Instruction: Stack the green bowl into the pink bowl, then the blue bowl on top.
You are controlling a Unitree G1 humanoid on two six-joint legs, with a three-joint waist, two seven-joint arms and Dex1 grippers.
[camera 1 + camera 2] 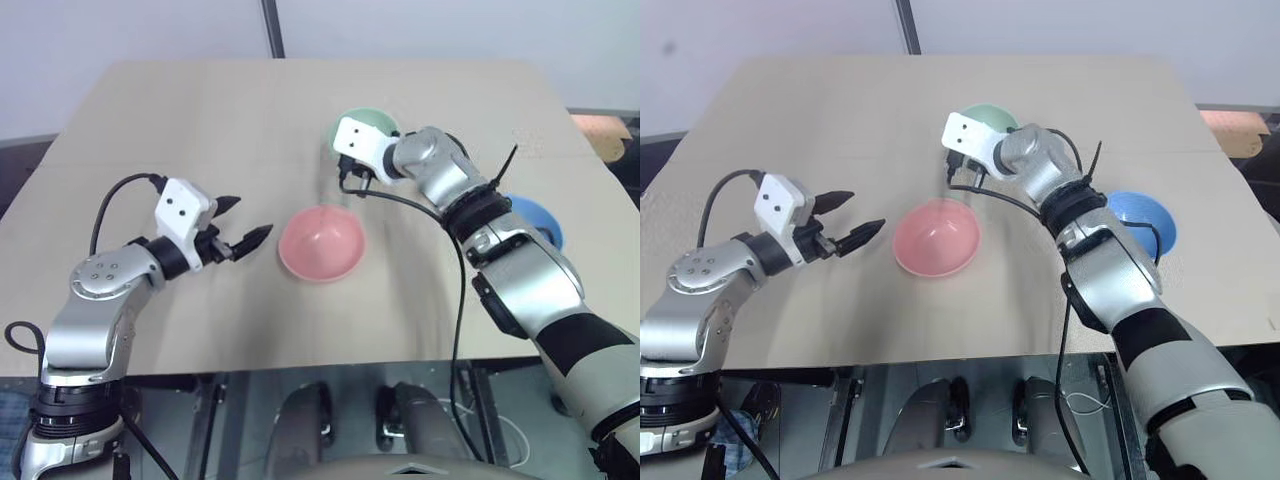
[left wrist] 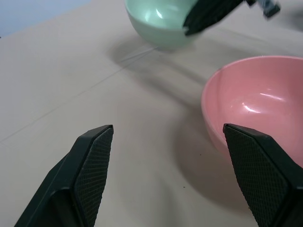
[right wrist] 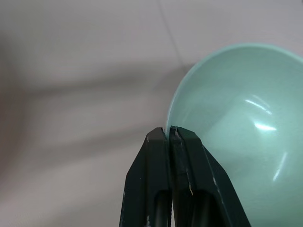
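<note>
While the first step of the stack is in hand, the head views are described first. A tan table [image 1: 200, 130] is seen from above. The pink bowl [image 1: 321, 243] sits near the middle, empty. The green bowl [image 1: 372, 122] lies beyond it, toward the far edge, partly covered by the right arm. The blue bowl [image 1: 1142, 220] rests to the right, empty, partly hidden behind that arm. The left gripper [image 1: 243, 222] is held just beside the pink bowl, on its left, spread wide and grasping nothing.

From the left wrist, the pink bowl is seen close ahead at the right, mostly behind the right one of two black fingers [image 2: 90, 175] set far apart. The green bowl stands beyond it, its rim pinched by the right gripper [image 2: 208, 14]; whether it is lifted off the table cannot be told.

From the right wrist, the fingers are clamped together on the near rim of the green bowl, whose inside is seen to be empty.

Judged from this, a lift is called for next, then a carry over the pink bowl, with the thin rim grip kept from slipping.
</note>
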